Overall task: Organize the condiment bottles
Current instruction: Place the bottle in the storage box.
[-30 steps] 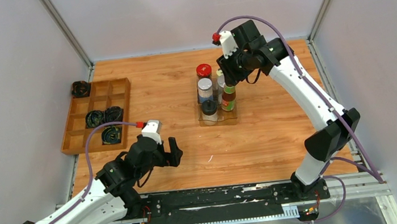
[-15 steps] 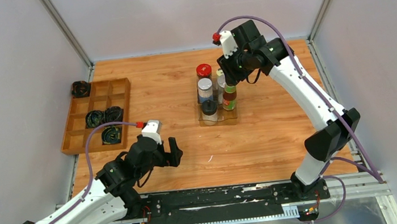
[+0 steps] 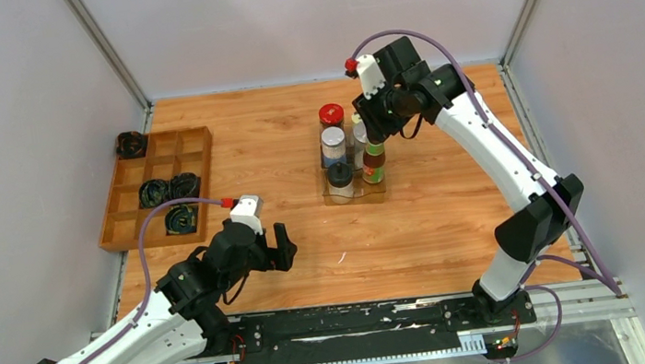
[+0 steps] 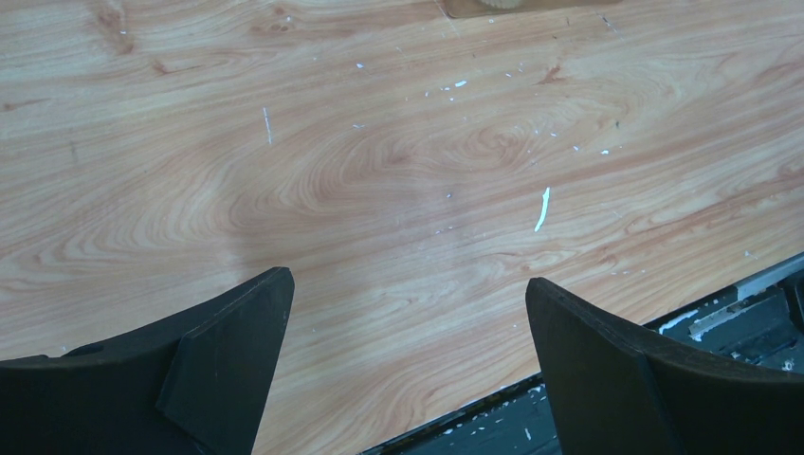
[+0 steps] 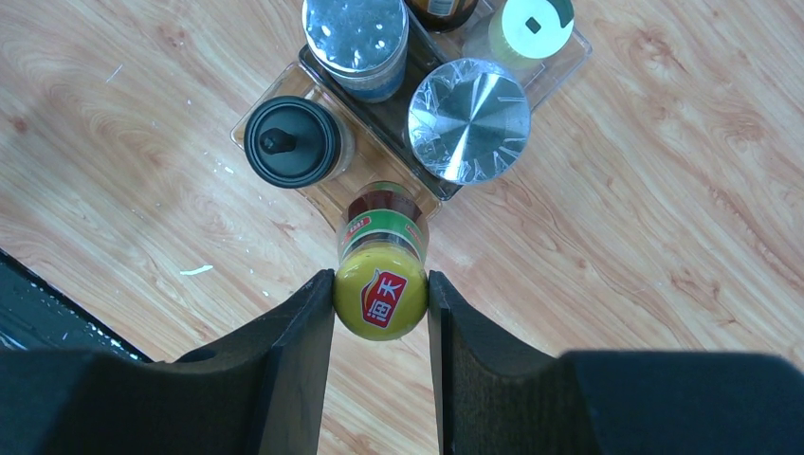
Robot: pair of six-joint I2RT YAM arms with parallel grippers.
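Note:
My right gripper [image 3: 374, 135] [image 5: 381, 296] is shut on the yellow cap of the brown sauce bottle [image 5: 382, 227] [image 3: 373, 164], which hangs upright at the near-right corner of a clear tray [image 3: 358, 198] [image 5: 318, 192]. I cannot tell whether its base rests there. In the tray stand the black-capped jar [image 5: 292, 140] [image 3: 340, 177], the silver-lidded jar [image 5: 468, 120], the blue-labelled jar [image 5: 356, 38] [image 3: 332, 146], the yellow-capped shaker [image 5: 531, 24] and the red-lidded dark jar [image 3: 331, 114]. My left gripper [image 3: 282, 245] [image 4: 408, 284] is open and empty over bare wood near the front edge.
A wooden compartment tray [image 3: 125, 227] at the left holds black coiled bundles [image 3: 169, 190]; one more bundle [image 3: 130, 145] lies in its back-left compartment. A black rail [image 3: 363, 319] runs along the table's front edge. Grey walls enclose the table on three sides.
My right gripper has shifted slightly with the sauce bottle still in its grip. The left arm has not moved.

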